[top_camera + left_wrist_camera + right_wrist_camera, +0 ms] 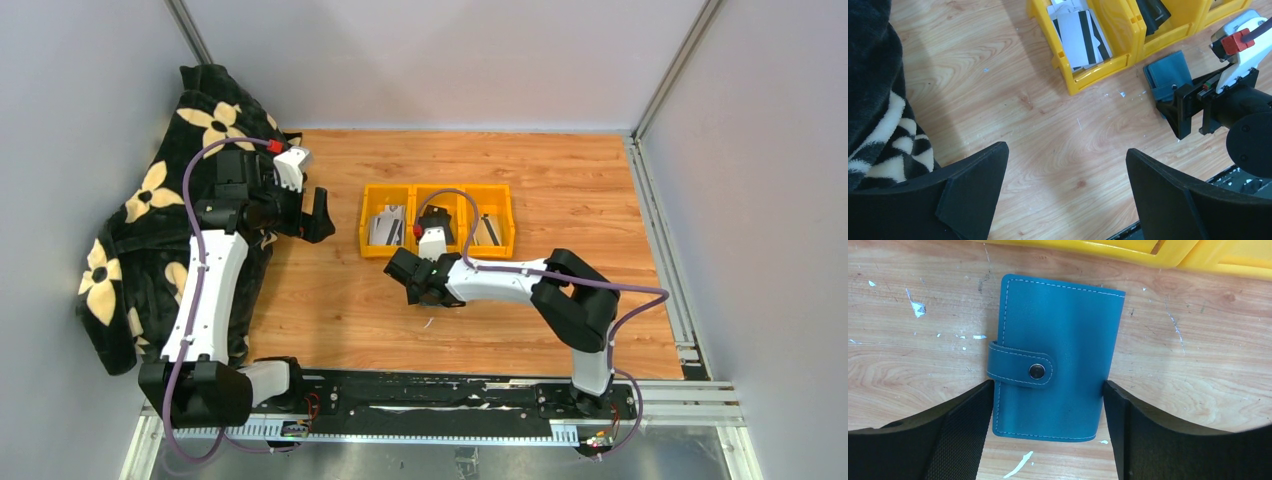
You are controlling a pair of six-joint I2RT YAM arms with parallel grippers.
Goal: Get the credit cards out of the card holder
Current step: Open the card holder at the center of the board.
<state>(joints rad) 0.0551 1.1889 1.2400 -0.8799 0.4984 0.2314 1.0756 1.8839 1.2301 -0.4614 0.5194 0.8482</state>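
The right gripper [1048, 385] is down at the table [560, 200] with its fingers spread wide around the card holder [1063, 325]. One finger is against each long side, at the half nearest the wrist. The pictures do not show whether they squeeze it or only touch it. The card holder lies flat on the wood, folded shut, with its strap across the front and the snap fastened. Just beyond its far edge stands a row of three yellow bins [1096, 71]. Silvery credit cards [1075, 37] with dark stripes lie in the bin at the left end, and another card rests in the bin at the right end. Further left, the left gripper [1066, 150] hangs above bare wood, its fingers released and far apart with nothing between them. A black blanket with pale flowers [150, 230] is heaped against the left wall beside that arm.
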